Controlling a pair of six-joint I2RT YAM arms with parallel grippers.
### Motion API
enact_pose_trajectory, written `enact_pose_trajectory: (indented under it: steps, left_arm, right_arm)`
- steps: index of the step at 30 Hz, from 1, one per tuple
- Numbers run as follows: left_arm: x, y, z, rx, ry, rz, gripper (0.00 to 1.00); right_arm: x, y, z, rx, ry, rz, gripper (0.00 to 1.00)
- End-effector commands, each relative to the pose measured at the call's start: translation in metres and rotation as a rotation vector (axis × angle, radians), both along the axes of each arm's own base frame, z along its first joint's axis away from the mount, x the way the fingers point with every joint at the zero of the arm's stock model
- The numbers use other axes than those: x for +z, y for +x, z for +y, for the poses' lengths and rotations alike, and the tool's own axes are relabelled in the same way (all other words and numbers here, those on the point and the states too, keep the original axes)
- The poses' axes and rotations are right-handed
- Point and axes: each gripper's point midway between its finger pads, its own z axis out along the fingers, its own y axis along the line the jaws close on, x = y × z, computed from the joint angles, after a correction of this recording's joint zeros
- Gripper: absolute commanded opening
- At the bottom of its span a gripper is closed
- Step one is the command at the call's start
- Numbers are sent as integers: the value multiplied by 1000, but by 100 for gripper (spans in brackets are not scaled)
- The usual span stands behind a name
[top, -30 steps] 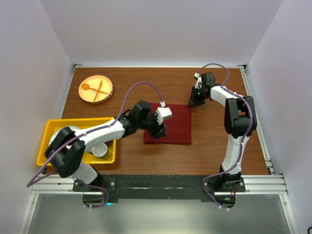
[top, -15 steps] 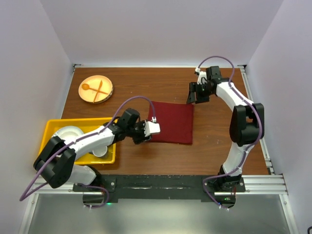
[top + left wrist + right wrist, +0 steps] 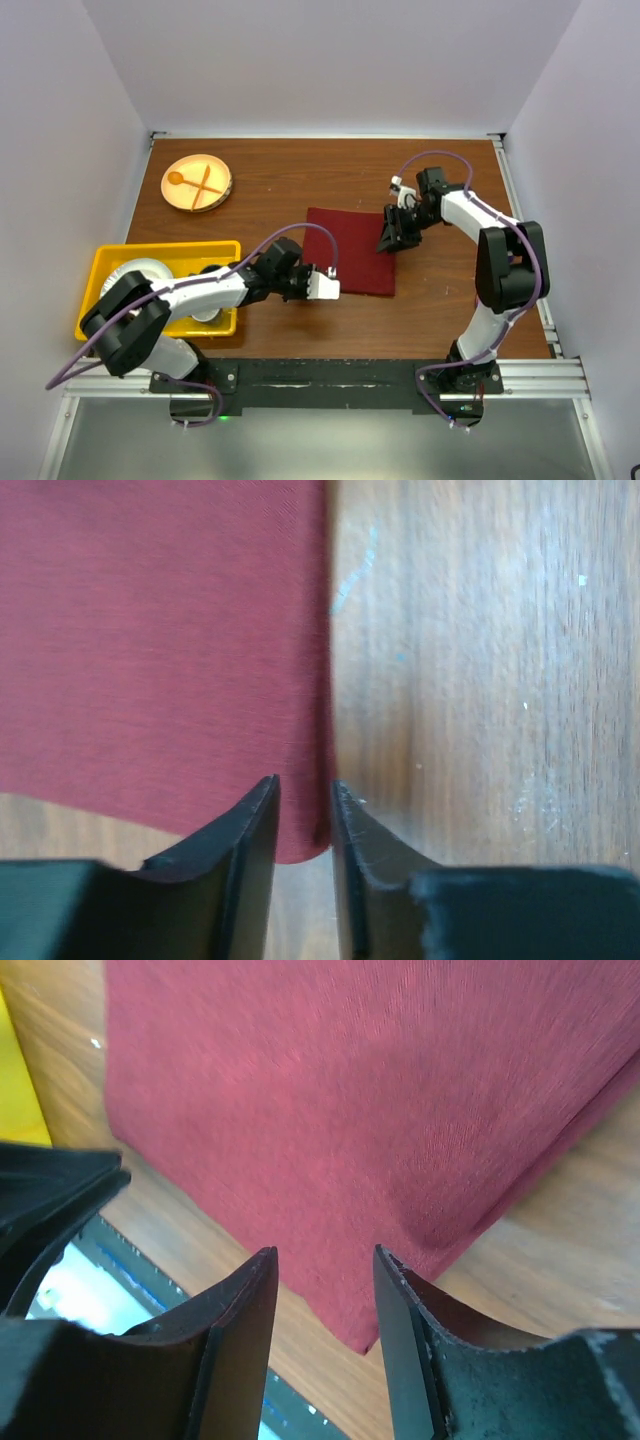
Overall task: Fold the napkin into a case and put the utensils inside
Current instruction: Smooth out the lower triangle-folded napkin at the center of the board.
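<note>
The maroon napkin lies flat on the wooden table, folded to a rough square. My left gripper sits low at its near-left corner. In the left wrist view the left gripper shows a narrow gap between its fingers, and the napkin corner lies in that gap. My right gripper hovers at the napkin's right edge. In the right wrist view the right gripper is open above a corner of the napkin. The utensils are on the round wooden plate.
A yellow bin with a white bowl and a cup stands at the left. A round wooden plate with an orange spoon and fork sits at the far left. Walls close in the table on three sides.
My left gripper slid off the napkin to its near-left corner and its jaws narrowed. My right gripper opened and came from the far right corner down along the right edge.
</note>
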Motion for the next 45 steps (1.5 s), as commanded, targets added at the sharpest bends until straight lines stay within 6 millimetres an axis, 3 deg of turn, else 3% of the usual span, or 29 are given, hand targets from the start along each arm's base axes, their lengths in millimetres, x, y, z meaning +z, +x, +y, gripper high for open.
enact_pose_trajectory:
  steps: [1,7,10,12,13,14,16,17,18,19,20,22,24,25,26,27,28,29,30,31,32,33,34,35,36,38,39,43,45]
  left_arm:
    - [-20,-2,3,-13,50,-23,26]
    - [-42,-15,13,-23,116,44,12]
    - [-40,-19,16,-13,127,64,6]
    - [-31,-20,16,-2,121,72,11]
    - [-13,-18,13,-1,78,46,16]
    - [-3,-18,13,7,59,39,32]
    - [37,-11,6,31,-43,0,50]
    - [50,-7,5,59,-76,-7,70]
    - [72,4,3,119,-136,-6,79]
    - [90,10,2,146,-184,-13,100]
    - [105,21,4,187,-222,-16,100]
    - [143,46,0,331,-323,-40,100]
    - [191,68,-8,448,-488,-39,100]
    - [203,69,-11,434,-539,-22,100]
    - [231,73,-19,413,-658,-34,100]
    - [238,70,-25,379,-706,-26,100]
    - [254,72,-31,361,-775,-40,100]
    - [260,71,-36,380,-821,23,100]
    - [251,73,-43,383,-814,85,100]
    - [233,70,-46,426,-766,195,100]
    - [222,71,-46,464,-738,293,100]
    - [214,52,-61,322,-691,439,100]
    - [207,44,-62,278,-690,519,100]
    - [206,39,-62,325,-733,668,100]
    - [178,21,-60,326,-715,797,100]
    - [177,14,-62,324,-781,909,100]
    - [159,6,-60,339,-766,968,100]
    - [142,6,-63,331,-783,1070,100]
    - [122,4,-61,382,-760,1189,100]
  right_arm:
    - [-17,-10,2,5,18,56,46]
    - [-58,-5,-13,18,-93,82,42]
    - [-56,12,-14,19,-109,32,41]
    - [-37,29,-8,28,-74,-17,41]
    - [-27,34,-4,30,-55,-37,41]
    - [-4,41,0,61,-25,-99,42]
    - [26,44,12,92,51,-161,51]
    - [55,47,15,102,80,-232,56]
    - [71,47,19,114,111,-268,61]
    - [84,48,20,112,118,-301,68]
    - [114,52,20,108,131,-396,83]
    - [147,57,21,100,143,-515,98]
    - [198,62,23,88,180,-711,98]
    - [200,64,21,28,184,-726,98]
    - [224,83,17,-59,201,-845,98]
    - [242,80,16,-194,267,-818,98]
    - [231,78,15,-218,288,-792,98]
    - [242,80,21,-195,345,-837,98]
    - [225,77,33,-131,386,-759,98]
    - [225,74,44,-79,417,-701,98]
    - [202,51,58,-19,439,-520,98]
    - [189,42,64,-5,449,-433,98]
    - [167,32,68,-9,457,-330,98]
    - [164,23,75,2,490,-304,98]
    - [161,15,77,-43,521,-241,98]
    - [143,-2,80,-61,545,-195,98]
    - [136,-9,81,-65,545,-159,98]
    - [92,-33,81,-89,523,-10,98]
    - [83,-35,85,-104,538,29,98]
